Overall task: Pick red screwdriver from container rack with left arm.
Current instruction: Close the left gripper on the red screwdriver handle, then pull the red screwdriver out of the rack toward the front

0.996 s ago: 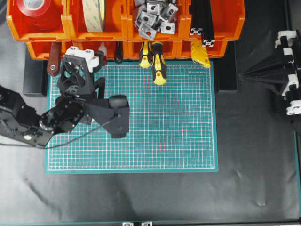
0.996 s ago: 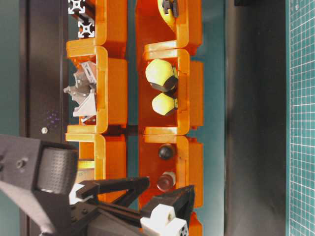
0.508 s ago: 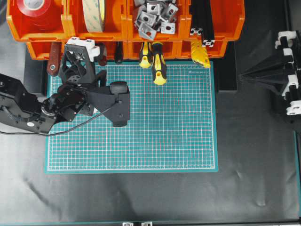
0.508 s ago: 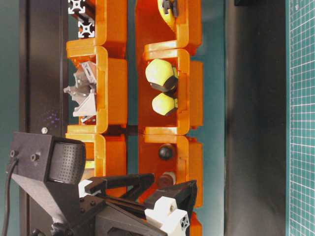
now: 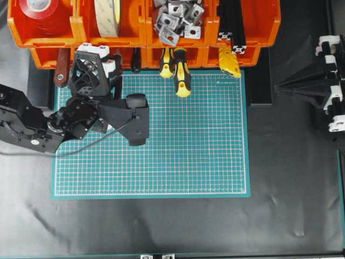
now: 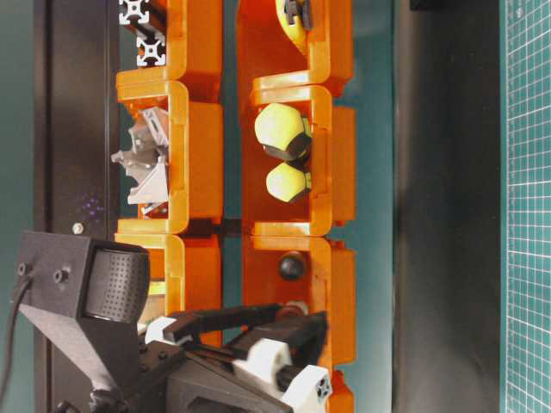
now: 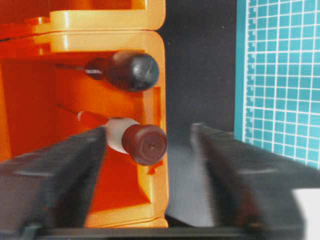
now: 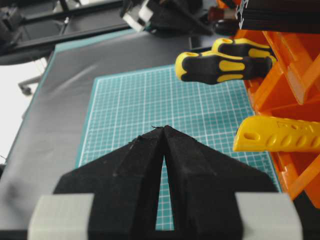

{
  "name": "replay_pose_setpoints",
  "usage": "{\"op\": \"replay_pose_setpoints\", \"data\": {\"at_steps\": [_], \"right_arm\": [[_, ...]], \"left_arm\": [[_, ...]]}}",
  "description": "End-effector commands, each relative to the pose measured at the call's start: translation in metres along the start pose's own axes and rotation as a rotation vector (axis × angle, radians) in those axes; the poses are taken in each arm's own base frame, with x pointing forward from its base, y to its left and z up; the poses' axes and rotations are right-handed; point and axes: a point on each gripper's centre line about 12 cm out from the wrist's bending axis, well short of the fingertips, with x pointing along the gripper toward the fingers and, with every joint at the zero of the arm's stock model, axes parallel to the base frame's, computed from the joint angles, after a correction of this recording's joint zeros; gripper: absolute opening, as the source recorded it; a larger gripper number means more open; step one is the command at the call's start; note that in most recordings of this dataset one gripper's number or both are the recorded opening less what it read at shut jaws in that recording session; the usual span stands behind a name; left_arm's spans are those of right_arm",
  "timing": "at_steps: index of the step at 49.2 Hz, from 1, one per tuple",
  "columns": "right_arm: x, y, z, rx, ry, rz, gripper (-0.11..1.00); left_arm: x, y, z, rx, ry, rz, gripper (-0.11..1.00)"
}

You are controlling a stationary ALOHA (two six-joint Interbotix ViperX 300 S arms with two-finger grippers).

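Note:
The red screwdriver lies in a lower bin of the orange container rack, its dark-red butt and white band poking out toward me. My left gripper straddles that handle end. One finger sits close beside the white band, while the other finger stands off with a clear gap. From table level the left gripper covers nearly all of the handle at the rack. Overhead, the left gripper hides the screwdriver. My right gripper is shut and empty at the far right.
A black-handled screwdriver lies in the same bin, just above the red one. Two yellow-and-black screwdrivers, a yellow tool and a dark-red handle with a hole stick out of the lower row over the green mat.
The left gripper pushed in toward the rack, then its jaws narrowed from wide open to partly closed around the red handle's end. The right arm has not moved.

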Motion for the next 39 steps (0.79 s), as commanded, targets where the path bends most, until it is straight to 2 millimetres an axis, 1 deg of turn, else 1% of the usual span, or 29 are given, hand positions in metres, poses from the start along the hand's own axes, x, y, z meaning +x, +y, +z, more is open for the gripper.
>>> {"op": "replay_pose_setpoints", "data": {"at_steps": [1,3,4,15,25,30,36,39], "right_arm": [[0.000,0.001,0.005,0.000,-0.010,0.003,0.00],[0.000,0.001,0.005,0.000,-0.010,0.003,0.00],[0.000,0.001,0.005,0.000,-0.010,0.003,0.00],[0.000,0.001,0.005,0.001,-0.010,0.003,0.00],[0.000,0.001,0.005,0.001,-0.010,0.003,0.00],[0.000,0.001,0.005,0.001,-0.010,0.003,0.00],[0.000,0.000,0.006,0.004,-0.013,-0.001,0.00],[0.000,-0.001,0.006,0.003,-0.014,-0.007,0.00]], "left_arm": [[-0.010,0.011,0.006,-0.034,-0.036,0.000,0.42],[-0.010,0.011,0.006,-0.034,-0.036,0.000,0.35],[-0.010,0.011,0.006,-0.033,-0.035,-0.001,0.34],[-0.011,0.012,0.007,-0.035,-0.040,-0.002,0.34],[-0.022,0.011,0.014,-0.041,-0.063,-0.002,0.34],[-0.034,0.013,0.021,-0.052,-0.092,-0.004,0.34],[-0.058,0.016,0.029,-0.072,-0.140,-0.009,0.34],[-0.069,0.017,0.031,-0.075,-0.149,-0.005,0.32]]}}
